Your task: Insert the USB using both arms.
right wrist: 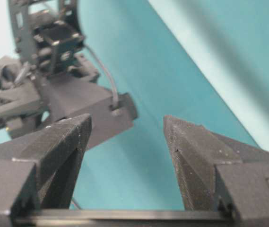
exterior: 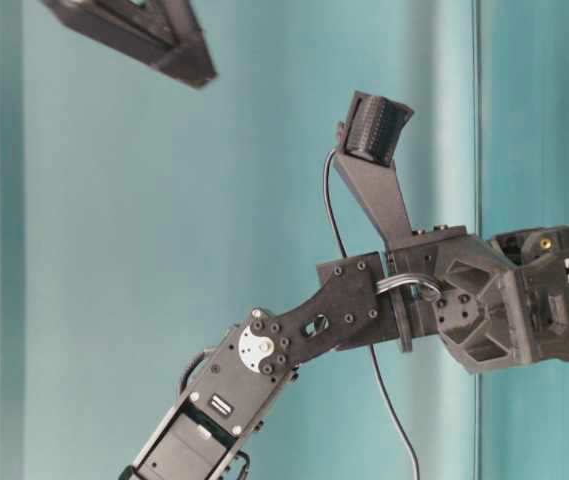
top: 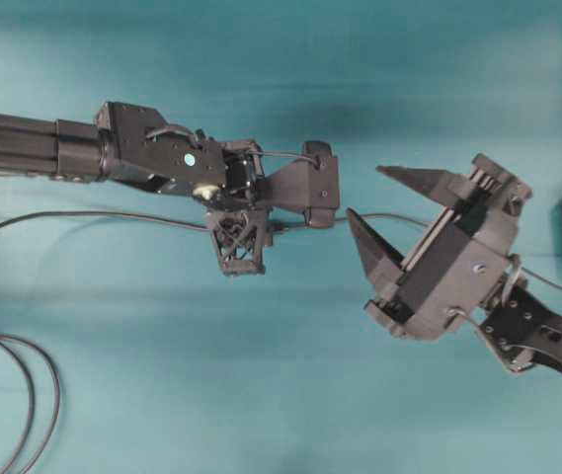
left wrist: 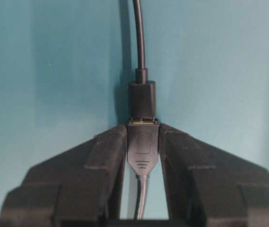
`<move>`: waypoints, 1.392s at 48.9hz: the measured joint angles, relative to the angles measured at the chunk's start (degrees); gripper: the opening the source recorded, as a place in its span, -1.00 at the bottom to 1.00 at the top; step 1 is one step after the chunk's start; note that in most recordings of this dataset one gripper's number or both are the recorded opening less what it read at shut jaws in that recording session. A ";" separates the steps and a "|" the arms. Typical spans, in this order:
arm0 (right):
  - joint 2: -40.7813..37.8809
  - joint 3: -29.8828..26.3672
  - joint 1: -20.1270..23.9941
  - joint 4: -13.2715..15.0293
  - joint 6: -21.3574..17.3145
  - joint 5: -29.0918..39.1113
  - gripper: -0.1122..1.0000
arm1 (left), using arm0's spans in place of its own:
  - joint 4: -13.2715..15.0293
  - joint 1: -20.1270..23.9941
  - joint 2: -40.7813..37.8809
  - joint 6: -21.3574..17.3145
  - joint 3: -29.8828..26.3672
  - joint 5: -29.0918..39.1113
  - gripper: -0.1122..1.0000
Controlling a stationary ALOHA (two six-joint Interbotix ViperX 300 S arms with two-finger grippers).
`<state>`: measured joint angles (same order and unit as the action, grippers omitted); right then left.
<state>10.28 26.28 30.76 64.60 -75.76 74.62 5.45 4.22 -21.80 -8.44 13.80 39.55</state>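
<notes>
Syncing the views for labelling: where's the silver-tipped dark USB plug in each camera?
Overhead: hidden under the tip of the black left hand; only its thin dark-grey cable shows.
Table-level: not in it.
Left wrist: centre, silver-tipped dark USB plug clamped between the fingers, tip in the black socket.
Right wrist: cannot make it out.
Shared landmark: the left hand, upper left in the right wrist view.
</notes>
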 measured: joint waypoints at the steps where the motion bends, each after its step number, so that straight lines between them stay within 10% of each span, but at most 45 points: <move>1: 0.26 0.09 0.00 0.09 0.00 0.09 0.46 | 0.00 0.09 0.09 0.09 0.09 0.00 -0.39; 9: 1.05 0.70 0.00 0.00 0.00 0.18 0.46 | 0.00 -0.18 0.70 0.09 0.09 0.09 -0.35; 21: 1.05 1.76 0.00 -0.26 -0.09 0.18 0.47 | -0.09 -1.05 4.04 2.46 0.18 2.72 0.79; 41: 3.43 5.89 0.00 -2.29 -1.85 -3.52 0.47 | -0.09 -1.14 20.13 7.73 7.91 2.64 0.67; 68: 18.19 22.24 -6.68 -2.55 -8.96 -33.05 0.47 | -0.09 -7.21 48.16 10.81 33.57 -27.95 0.67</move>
<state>28.48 48.52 24.08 62.05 -84.73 41.57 5.36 -2.99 26.37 2.37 47.37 11.60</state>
